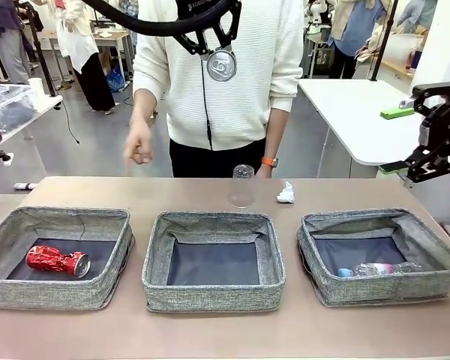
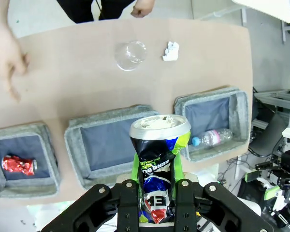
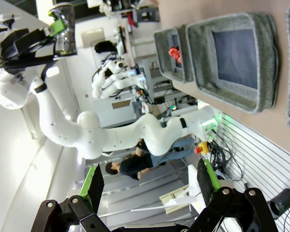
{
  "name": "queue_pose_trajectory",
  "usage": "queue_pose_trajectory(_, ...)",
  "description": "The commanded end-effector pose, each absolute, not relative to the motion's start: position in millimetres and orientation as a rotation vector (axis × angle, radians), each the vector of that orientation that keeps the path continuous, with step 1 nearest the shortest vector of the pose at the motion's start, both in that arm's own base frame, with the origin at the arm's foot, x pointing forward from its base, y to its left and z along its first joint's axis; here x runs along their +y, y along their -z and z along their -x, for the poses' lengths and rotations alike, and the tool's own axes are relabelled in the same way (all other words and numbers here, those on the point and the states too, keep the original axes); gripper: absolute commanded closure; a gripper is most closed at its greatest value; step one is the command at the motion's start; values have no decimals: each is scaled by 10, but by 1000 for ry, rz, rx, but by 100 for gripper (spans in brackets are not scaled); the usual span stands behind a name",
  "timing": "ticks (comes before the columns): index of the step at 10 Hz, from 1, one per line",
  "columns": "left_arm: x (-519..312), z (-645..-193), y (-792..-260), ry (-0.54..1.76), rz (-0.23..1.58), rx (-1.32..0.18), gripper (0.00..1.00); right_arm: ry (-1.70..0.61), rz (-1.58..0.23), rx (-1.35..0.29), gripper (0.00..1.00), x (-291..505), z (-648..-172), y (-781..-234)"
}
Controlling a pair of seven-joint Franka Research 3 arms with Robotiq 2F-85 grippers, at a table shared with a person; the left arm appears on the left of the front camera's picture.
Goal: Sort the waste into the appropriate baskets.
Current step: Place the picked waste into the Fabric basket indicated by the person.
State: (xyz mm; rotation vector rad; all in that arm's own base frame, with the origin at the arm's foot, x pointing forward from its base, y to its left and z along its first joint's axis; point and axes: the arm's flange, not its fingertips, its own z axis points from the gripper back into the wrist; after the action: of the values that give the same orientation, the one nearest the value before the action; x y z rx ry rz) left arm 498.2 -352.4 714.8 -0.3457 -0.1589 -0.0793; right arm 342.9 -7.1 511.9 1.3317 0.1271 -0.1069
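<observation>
Where the table point(image 1: 210, 334) meets the robot's side, a narrow bare strip runs along the near edge in front of three grey baskets in a row, slim gaps of tabletop between them. The left basket point(image 1: 56, 217) holds the crushed red can point(image 1: 58, 261), lying on its side on the lining. The middle basket point(image 1: 210, 296) shows its dark lining bare. The right basket point(image 1: 382, 219) holds the clear plastic bottle point(image 1: 375, 269), lying by the near wall, blue cap pointing left. Beyond the far rims the tabletop lies open across its left half. Right of the middle, near the far edge, the clear plastic cup point(image 1: 241, 186) stands, and the crumpled white paper wad point(image 1: 286, 193) lies just right of it, apart. A person stands at the far edge; one hand point(image 1: 139, 146) hangs above the table's far left part, the other hand point(image 1: 268, 168) sits low behind the edge, past the cup. High over the table's middle, the left gripper point(image 2: 158, 166) is clamped on the crushed dark can point(image 2: 159, 137), green pads against its sides, the can's end sticking out past the fingertips. The right gripper point(image 1: 399, 139) hangs at the right side, higher than the right basket, jaws spread wide with nothing between them.
</observation>
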Motion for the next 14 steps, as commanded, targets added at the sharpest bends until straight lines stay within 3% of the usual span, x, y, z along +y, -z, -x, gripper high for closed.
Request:
queue_pose_trajectory(1, -3514, -4958, -7174, 85, 349, -160, 73, 95, -1337, 127, 0, -64, -3422, -5122)
queue_pose_trajectory(9, -3524, -4982, -7148, 79, 346, -159, 73, 95, -1337, 127, 0, -64, -3422, -5122)
queue_pose_trajectory(11, -3208, -4577, -6803, 218, 177, -177, 73, 95, -1337, 127, 0, -64, -3422, -5122)
queue_pose_trajectory(14, -2385, -3524, -6217, 180, 176, -124, 73, 95, -1337, 127, 0, -64, -3422, -5122)
